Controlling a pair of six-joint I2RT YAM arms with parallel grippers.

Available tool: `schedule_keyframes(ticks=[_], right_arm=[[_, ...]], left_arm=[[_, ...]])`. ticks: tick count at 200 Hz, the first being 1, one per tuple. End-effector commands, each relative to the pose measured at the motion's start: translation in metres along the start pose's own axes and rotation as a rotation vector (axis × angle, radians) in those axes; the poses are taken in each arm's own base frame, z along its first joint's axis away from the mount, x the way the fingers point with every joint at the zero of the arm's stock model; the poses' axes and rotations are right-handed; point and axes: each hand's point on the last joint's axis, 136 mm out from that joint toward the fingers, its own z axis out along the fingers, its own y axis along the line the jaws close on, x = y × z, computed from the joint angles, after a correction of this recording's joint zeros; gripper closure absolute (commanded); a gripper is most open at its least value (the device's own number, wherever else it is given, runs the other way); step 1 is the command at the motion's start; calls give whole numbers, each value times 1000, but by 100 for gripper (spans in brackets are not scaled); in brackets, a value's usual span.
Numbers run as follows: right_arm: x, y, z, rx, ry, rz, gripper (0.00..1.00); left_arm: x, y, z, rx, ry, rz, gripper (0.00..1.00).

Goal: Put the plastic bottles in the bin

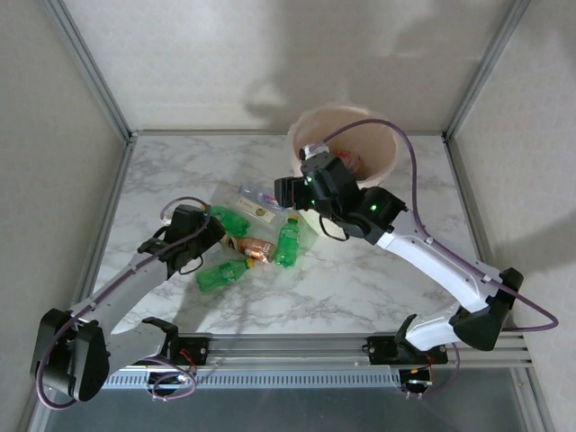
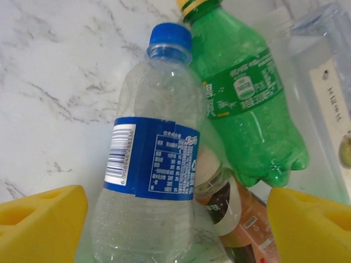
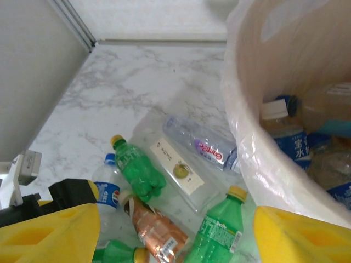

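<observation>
Left tool [image 2: 175,222] has its fingers apart, flanking the clear bottle [image 2: 153,164] without pinching it. That bottle lies on the bench [image 2: 55,82] with its long axis pointing straight away from the tool and its blue cap at the far end. Just right of it lies a green bottle [image 2: 247,109], and a copper bottle [image 2: 236,213] peeks out between them. The bin [image 1: 360,117] stands ahead of this tool, off to its right. The right arm is plainly nearer. The right tool [image 3: 175,233], fingers apart and empty, hangs beside the bin. The blue label has a barcode and print too fine to read. The green label has white Chinese characters.
</observation>
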Motion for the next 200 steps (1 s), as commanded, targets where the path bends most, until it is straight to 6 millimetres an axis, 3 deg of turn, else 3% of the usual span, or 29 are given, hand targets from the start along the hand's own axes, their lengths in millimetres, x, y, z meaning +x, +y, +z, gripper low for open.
schedule_keyframes(ticks=[1, 112, 200], right_arm=[[-1, -1, -5, 2, -40, 43, 26], [22, -11, 3, 17, -15, 68, 26], [32, -17, 3, 28, -8, 83, 27]], left_arm=[[5, 8, 6, -25, 22, -13, 15], [20, 26, 42, -118, 78, 1, 21], [24, 38, 48, -161, 76, 6, 32]])
